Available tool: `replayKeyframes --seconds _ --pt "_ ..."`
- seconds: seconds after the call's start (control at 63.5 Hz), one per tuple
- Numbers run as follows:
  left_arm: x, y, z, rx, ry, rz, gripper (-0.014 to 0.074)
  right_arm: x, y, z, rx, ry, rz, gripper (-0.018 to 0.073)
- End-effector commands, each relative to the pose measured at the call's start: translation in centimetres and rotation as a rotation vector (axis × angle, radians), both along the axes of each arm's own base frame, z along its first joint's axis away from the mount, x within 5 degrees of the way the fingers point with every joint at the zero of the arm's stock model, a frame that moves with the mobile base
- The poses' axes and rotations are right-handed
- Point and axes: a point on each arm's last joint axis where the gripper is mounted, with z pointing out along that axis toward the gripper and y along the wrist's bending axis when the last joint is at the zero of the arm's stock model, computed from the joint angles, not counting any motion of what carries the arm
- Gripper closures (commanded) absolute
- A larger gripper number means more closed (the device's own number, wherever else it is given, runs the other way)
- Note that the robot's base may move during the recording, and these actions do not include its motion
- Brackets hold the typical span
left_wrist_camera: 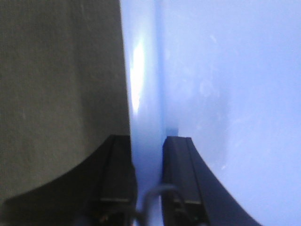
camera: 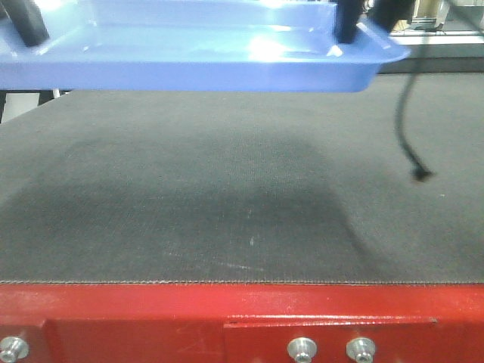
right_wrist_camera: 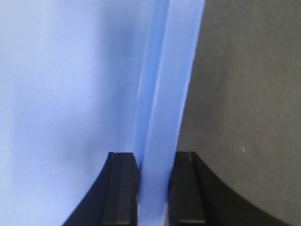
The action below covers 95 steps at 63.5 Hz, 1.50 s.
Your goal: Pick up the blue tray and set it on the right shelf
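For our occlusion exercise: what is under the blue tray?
Under the tray is the dark mat, shadowed; the tray looks held above it. The mat's far part is covered by the tray.

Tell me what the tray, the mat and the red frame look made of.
Blue tray: likely plastic, glossy; bright glare spots, smooth moulded rim. Mat: dark woven fabric, matt; fine weave shows. Red frame: probably painted metal, slight sheen, with shiny bolts.

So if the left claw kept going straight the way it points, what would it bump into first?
The light blue glossy plastic tray: the left gripper is shut on its wall, so its inner finger would likely press the tray's floor first. The dark grey mat lies beyond, though depth is unclear.
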Motion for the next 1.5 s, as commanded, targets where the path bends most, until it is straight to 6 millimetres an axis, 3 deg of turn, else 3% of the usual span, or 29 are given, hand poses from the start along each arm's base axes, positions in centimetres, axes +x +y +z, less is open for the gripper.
replayKeyframes --seconds 0.0,0.299,0.488,0.677,0.819,1.103,1.481 --pt "-2.5 0.3 2.9 0.02 -0.095 -0.031 0.0638 -2.4 -1.9 3.0 -0.038 -0.119 0.034 0.0503" --pt "-4.9 -2.5 3.5 0.007 -0.073 -0.123 0.0638 -6.7 -4.1 2.6 -0.061 -0.115 0.041 0.0503" --pt "-5.6 -3.9 3.5 0.0 -0.065 -0.157 0.0638 -9.3 -5.4 4.9 -0.041 -0.185 0.033 0.0503" --pt "-5.9 -4.1 3.4 -0.004 -0.038 -0.164 0.0638 -11.4 -6.5 6.5 -0.024 -0.244 0.026 0.0503" --pt "-6.3 -4.0 3.7 -0.01 -0.01 -0.17 0.0638 -11.6 -6.7 6.7 -0.03 -0.253 0.023 0.0503" --pt "-7.5 -3.7 6.8 -0.066 -0.108 -0.166 0.0638 -11.1 -6.4 6.5 -0.032 -0.255 0.026 0.0503" --pt "-7.4 -4.0 6.7 -0.078 -0.094 -0.171 0.0645 -10.9 -6.3 6.2 -0.04 -0.239 0.026 0.0503"
